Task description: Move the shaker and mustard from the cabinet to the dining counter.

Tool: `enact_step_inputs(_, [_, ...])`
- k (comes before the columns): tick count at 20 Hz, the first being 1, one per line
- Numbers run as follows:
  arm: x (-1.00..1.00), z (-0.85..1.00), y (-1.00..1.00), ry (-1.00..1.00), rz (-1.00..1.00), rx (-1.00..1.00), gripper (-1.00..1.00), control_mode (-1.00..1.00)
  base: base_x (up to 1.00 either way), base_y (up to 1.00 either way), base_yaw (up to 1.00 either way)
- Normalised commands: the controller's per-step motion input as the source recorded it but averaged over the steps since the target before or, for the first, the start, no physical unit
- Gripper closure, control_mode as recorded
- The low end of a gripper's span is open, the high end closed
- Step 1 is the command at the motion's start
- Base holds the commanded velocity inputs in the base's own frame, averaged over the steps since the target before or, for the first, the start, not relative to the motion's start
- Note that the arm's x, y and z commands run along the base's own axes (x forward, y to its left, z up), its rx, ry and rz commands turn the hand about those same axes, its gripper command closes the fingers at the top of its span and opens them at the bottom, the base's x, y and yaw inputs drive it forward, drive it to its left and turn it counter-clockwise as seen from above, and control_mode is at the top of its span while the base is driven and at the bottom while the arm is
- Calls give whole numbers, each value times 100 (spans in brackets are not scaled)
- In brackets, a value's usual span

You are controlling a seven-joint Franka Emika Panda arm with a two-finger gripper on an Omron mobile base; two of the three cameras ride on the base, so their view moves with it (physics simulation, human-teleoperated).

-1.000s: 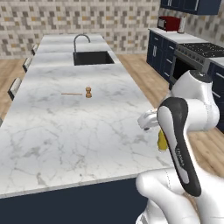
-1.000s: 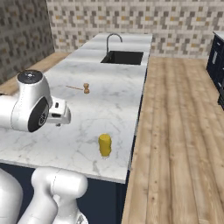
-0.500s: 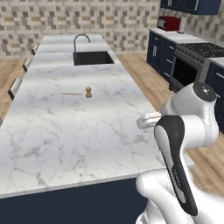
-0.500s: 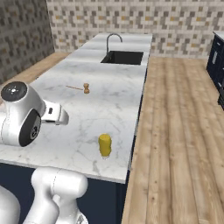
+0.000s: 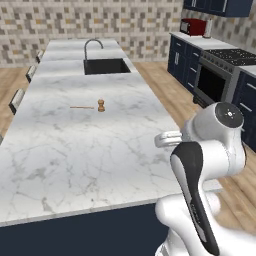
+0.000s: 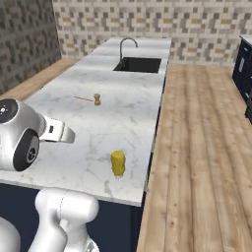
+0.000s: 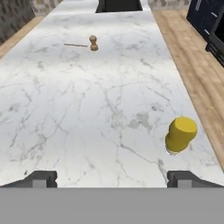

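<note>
Hand view first: I see my gripper (image 7: 112, 178) with its two dark fingertips (image 7: 40, 178) spread as wide as they go and nothing between them. They sit above the near stretch of the dining counter (image 7: 87, 109). The mustard (image 7: 180, 134) stands upright on the marble just ahead of my right-hand fingertip, free of it, and close to the counter's right edge, where the top drops off to the wooden floor (image 7: 192, 65).

From the right base view, the mustard (image 6: 118, 163) sits near the counter's corner, a little in from both the near edge and the floor-side edge of the dining counter (image 6: 123, 118). My arm (image 6: 22, 140) hangs at the left, well apart from the bottle. Between the bottle and the black sink (image 6: 139, 64) the marble is open, apart from a small brown wooden mill (image 6: 97, 99) with a thin stick (image 6: 83, 98) lying beside it.

Left base view shows the same long top (image 5: 75, 145), the mill (image 5: 101, 105) around its middle and the faucet (image 5: 92, 47) at the far sink. My arm's elbow (image 5: 215, 145) overhangs the counter's right edge and hides that corner. Beyond the floor strip stands the stove (image 5: 220, 70) with navy lower cabinets (image 5: 181, 55) alongside it. The small wooden mill is the shaker.
</note>
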Motion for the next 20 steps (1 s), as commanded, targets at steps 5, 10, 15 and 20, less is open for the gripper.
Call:
enact_step_inputs(5, [0,0,0,2,0,0,-100,100,-11,0,0])
enact_step_inputs(10, [0,0,0,0,0,0,-100,100,-70,43,38])
enact_step_inputs(15, [0,0,0,0,0,0,-100,100,-70,77,82])
enact_step_inputs(20, [0,0,0,0,0,0,-100,100,-39,50,97])
